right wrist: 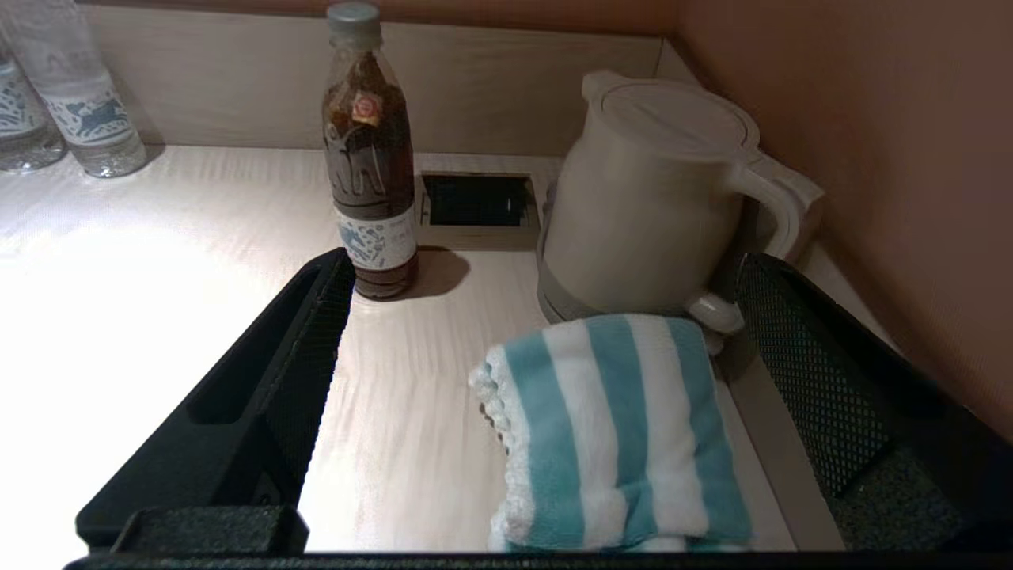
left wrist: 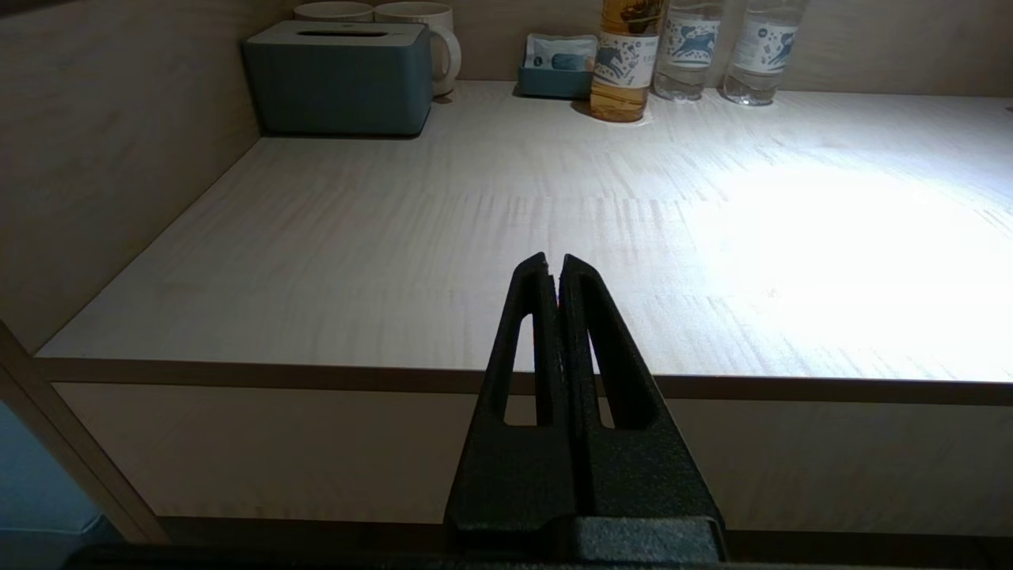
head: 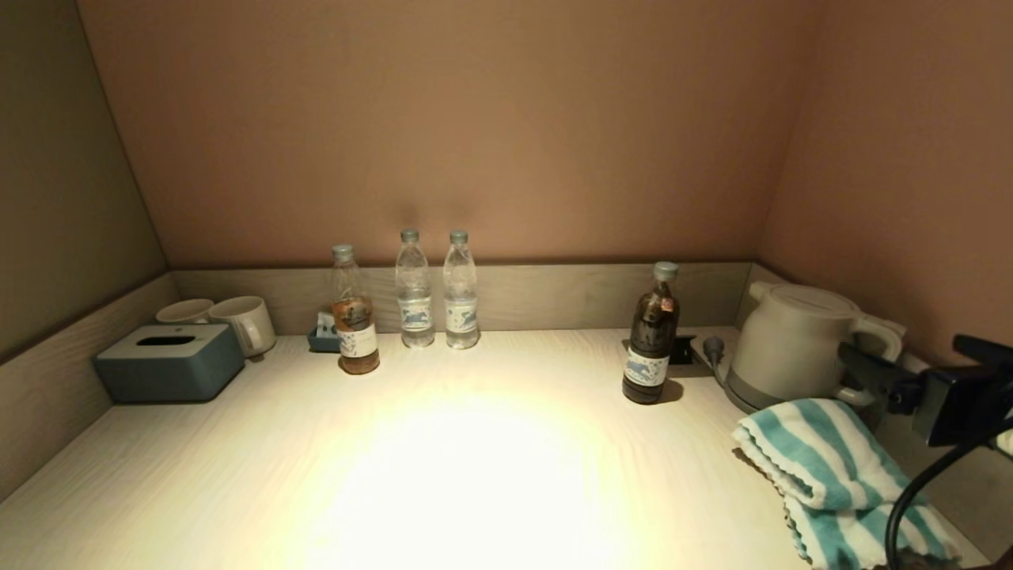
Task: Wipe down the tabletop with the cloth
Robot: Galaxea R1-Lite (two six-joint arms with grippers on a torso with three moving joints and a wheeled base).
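Note:
The teal and white striped cloth [head: 831, 475] lies folded on the tabletop [head: 475, 443] at the front right, just in front of the kettle and against the right rim. My right gripper [head: 901, 346] hangs above the cloth's right side, wide open and empty. In the right wrist view the cloth [right wrist: 609, 427] lies between and below the spread fingers of the right gripper [right wrist: 546, 269], not touched by them. My left gripper [left wrist: 554, 261] is shut and empty, held low before the tabletop's [left wrist: 475, 237] front edge, out of the head view.
A pale kettle [head: 791, 348] stands at the back right with a dark bottle [head: 650, 336] to its left. A socket recess [right wrist: 475, 199] lies between them. Three bottles [head: 414, 289], a small blue tray [head: 323, 339], two mugs [head: 245, 321] and a grey-blue tissue box [head: 170, 360] line the back left.

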